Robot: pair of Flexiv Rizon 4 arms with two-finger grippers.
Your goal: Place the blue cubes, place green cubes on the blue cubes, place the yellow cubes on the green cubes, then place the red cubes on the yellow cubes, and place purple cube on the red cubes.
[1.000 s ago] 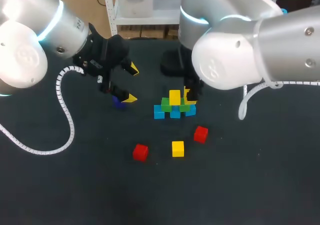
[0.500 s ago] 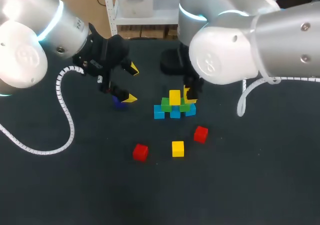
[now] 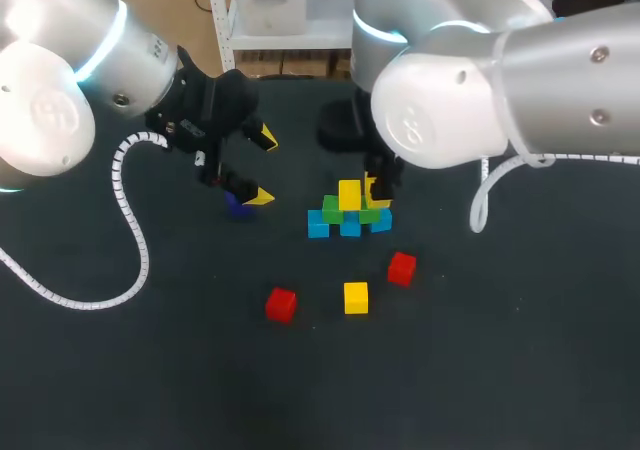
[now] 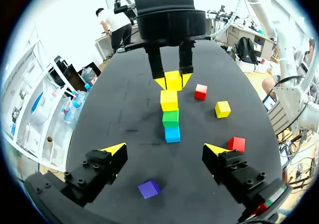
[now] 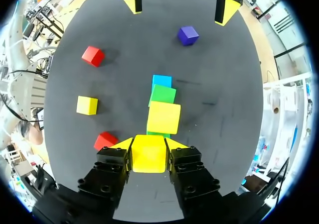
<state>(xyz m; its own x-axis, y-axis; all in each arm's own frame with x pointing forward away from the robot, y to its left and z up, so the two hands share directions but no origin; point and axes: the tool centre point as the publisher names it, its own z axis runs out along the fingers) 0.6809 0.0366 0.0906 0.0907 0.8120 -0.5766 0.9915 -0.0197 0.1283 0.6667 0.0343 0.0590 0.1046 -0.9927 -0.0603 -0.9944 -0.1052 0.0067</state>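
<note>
Midway across the dark table (image 3: 520,370), the right gripper (image 5: 149,145) grips a small yellow cube (image 5: 148,157). Its two yellow-tipped fingers press on opposite faces, parted only by the cube's width. The held cube sits just above the right-hand end of a partly built pyramid. That pyramid has a row of three bright blue cubes (image 3: 350,228) on the tabletop and two green cubes (image 3: 331,210) stacked on them. A second yellow cube (image 3: 349,194) rests on the green layer, just beside the held one. Whether the held cube touches the green cube below it cannot be told; the right wrist view shows only a sliver of green at its far edge.

The left gripper (image 4: 164,149) hangs wide open with nothing in its grasp, well apart from the pyramid on the left arm's side of the table. A dark purple cube (image 4: 149,188) lies on the table below its spread fingers, with neither finger closed on it.

Three loose cubes lie on the near side of the pyramid, apart from one another. One red cube (image 3: 401,268) is nearest the stack and another red cube (image 3: 281,304) lies farther to the left. A third yellow cube (image 3: 356,297) sits between them.
</note>
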